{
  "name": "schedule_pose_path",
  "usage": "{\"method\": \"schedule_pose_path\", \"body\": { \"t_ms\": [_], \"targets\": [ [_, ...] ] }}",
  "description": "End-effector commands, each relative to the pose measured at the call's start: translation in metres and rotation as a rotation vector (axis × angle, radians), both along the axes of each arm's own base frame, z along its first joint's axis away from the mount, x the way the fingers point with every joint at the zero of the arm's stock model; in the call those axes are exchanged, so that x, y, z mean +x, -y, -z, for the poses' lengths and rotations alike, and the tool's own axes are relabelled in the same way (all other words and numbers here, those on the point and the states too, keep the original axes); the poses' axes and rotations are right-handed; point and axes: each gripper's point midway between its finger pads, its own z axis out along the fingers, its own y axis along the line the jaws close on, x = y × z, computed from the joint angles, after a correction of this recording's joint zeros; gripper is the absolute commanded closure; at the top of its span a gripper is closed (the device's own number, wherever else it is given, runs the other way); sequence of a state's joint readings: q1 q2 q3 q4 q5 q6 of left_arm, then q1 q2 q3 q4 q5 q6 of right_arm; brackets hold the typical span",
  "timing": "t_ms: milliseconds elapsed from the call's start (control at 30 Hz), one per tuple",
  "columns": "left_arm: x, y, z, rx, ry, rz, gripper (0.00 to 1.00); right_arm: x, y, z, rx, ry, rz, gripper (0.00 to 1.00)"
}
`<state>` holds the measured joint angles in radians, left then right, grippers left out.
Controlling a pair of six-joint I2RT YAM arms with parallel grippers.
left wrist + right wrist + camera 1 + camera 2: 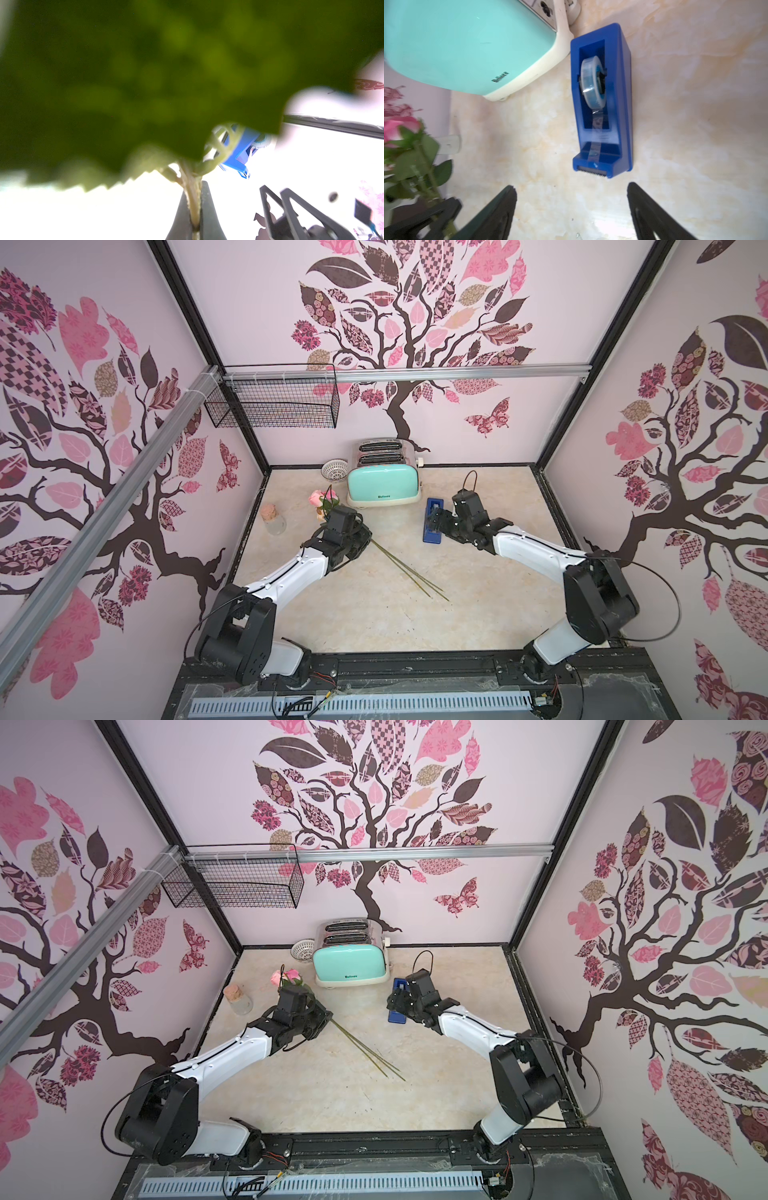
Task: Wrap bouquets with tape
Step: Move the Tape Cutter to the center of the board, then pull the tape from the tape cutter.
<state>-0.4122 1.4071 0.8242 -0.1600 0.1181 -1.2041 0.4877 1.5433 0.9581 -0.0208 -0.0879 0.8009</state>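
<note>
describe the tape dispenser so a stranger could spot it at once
Find the mint toaster at the back of the table. Beside it, under the right gripper, lies the tape dispenser. It is the only blue thing: a narrow box holding a clear roll.

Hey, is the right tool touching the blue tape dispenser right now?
Apart. The right wrist view shows the right tool open, both fingertips short of the tape dispenser, with bare table between them.

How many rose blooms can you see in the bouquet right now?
2 pink rose blooms: one beside another, just beyond the left pincer, near the toaster. Others may be hidden.
</note>
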Motion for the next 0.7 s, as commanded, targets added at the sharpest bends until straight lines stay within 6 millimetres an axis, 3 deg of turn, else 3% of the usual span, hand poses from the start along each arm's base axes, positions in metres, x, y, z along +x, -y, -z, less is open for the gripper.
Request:
{"method": "schedule_pose_path", "body": {
  "t_ms": [0,200,500,667],
  "targets": [
    [0.005,0.002,-0.013,-0.004,0.036,0.017,1.00,-0.006,-0.008,-0.018,0.216,0.048,0.038,0.22],
    [0.007,0.003,-0.016,-0.011,0.037,0.026,1.00,-0.017,-0.007,-0.011,0.475,0.029,0.107,0.43],
    [0.010,0.002,-0.016,-0.012,0.034,0.026,1.00,-0.009,-0.004,0.003,0.655,0.003,0.180,0.52],
    [0.011,0.000,-0.016,-0.013,0.032,0.022,1.00,-0.002,-0.008,0.013,0.672,-0.024,0.194,0.52]
  ]
}}
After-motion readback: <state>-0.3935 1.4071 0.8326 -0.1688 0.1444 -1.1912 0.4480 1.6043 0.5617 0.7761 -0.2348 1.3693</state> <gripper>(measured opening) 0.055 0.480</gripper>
